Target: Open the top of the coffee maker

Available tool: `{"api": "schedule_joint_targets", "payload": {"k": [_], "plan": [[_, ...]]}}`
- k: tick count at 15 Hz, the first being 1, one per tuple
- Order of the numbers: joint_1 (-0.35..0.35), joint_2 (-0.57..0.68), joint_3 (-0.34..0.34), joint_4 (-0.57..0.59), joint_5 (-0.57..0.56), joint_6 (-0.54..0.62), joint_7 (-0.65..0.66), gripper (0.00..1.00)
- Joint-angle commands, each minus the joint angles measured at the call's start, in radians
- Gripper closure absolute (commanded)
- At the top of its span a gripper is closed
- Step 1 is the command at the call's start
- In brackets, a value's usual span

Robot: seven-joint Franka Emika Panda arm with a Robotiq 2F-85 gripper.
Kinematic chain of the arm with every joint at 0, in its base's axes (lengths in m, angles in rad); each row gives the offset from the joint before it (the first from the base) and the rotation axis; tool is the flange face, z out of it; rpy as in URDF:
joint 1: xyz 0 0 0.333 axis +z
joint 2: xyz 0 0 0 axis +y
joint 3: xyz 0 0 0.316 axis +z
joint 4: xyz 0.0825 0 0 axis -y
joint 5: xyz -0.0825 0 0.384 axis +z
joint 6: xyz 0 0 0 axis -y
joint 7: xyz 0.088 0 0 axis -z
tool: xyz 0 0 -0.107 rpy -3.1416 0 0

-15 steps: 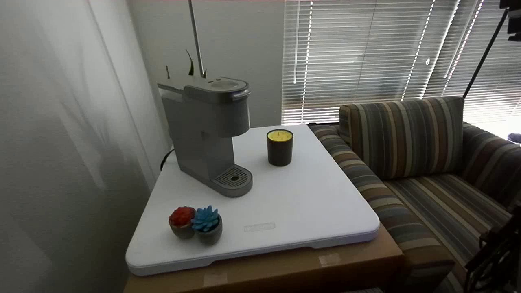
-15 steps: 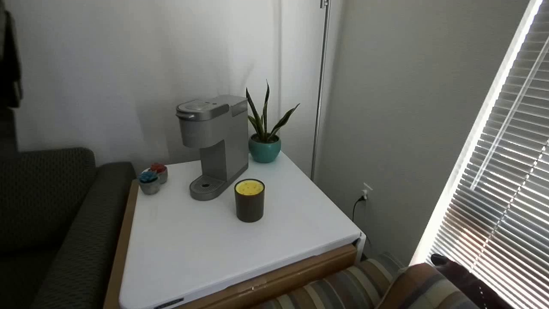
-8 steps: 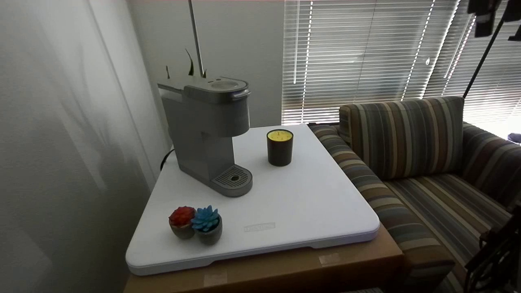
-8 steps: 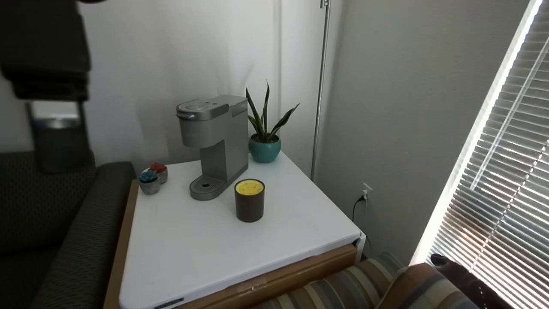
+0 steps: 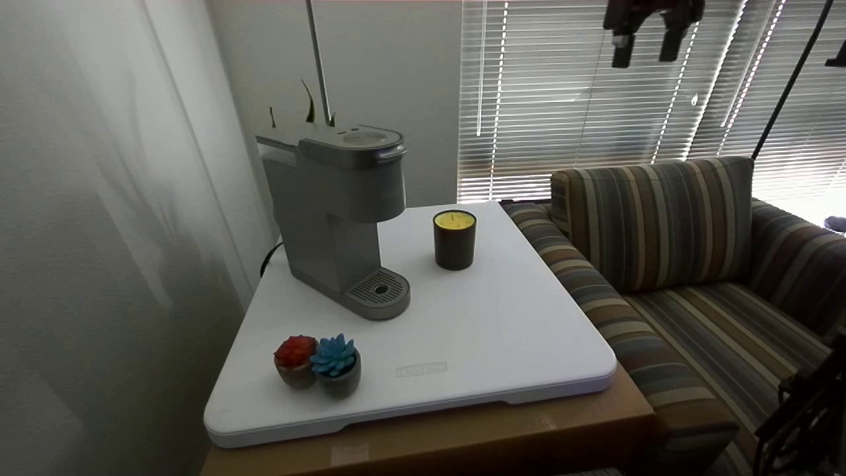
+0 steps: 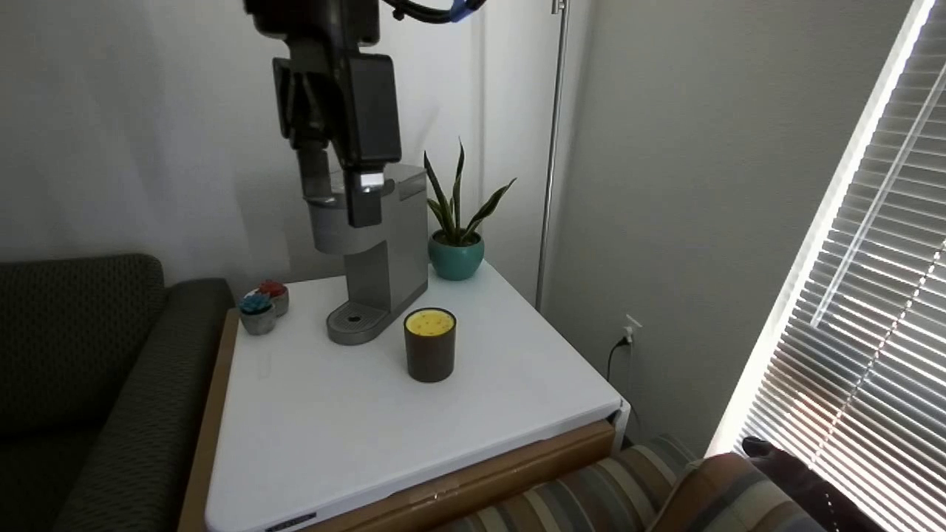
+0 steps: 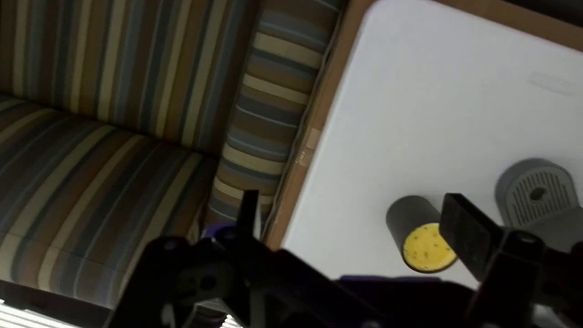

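The grey coffee maker [image 5: 310, 211] stands on the white table in both exterior views, also here [image 6: 406, 244]. Its top [image 5: 360, 139], the flat grey lid, lies shut on the head. In an exterior view the gripper [image 6: 341, 203] overlaps the lid and hides part of it. My gripper [image 5: 646, 56] is open and empty, fingers pointing down. It is in the air, higher than the coffee maker and well apart from it, on the striped chair's side. In the wrist view the fingers [image 7: 353, 212] are wide apart; only the drip base [image 7: 537, 193] and part of the column show there.
The dark candle jar [image 5: 455, 241] with yellow wax stands beside the coffee maker. Two small potted succulents [image 5: 317, 370] stand near a table edge. A green-potted plant [image 6: 456, 255] stands behind the machine. A striped armchair [image 5: 661, 225] borders the table [image 5: 502, 337].
My gripper has come into view and moved toward the table and coffee maker: leftward in one exterior view, rightward in the other. The coffee maker, its top and the other objects have not moved.
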Motion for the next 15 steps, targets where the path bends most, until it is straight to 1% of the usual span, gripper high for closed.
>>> {"api": "schedule_joint_targets", "payload": {"k": [1, 3, 4, 5, 7, 11, 13, 15], "plan": [[0.029, 0.147, 0.003, 0.138, 0.222, 0.059, -0.095, 0.0], [0.038, 0.203, 0.021, 0.195, 0.352, 0.045, -0.132, 0.0], [0.04, 0.227, 0.028, 0.221, 0.386, 0.022, -0.14, 0.0], [0.044, 0.165, 0.019, 0.152, 0.321, 0.05, -0.103, 0.0], [0.049, 0.187, 0.024, 0.168, 0.328, 0.051, -0.101, 0.0], [0.047, 0.177, 0.021, 0.166, 0.328, 0.05, -0.101, 0.0], [0.06, 0.186, 0.029, 0.164, 0.323, 0.064, -0.072, 0.0], [0.079, 0.19, 0.04, 0.151, 0.321, 0.083, -0.016, 0.0]]}}
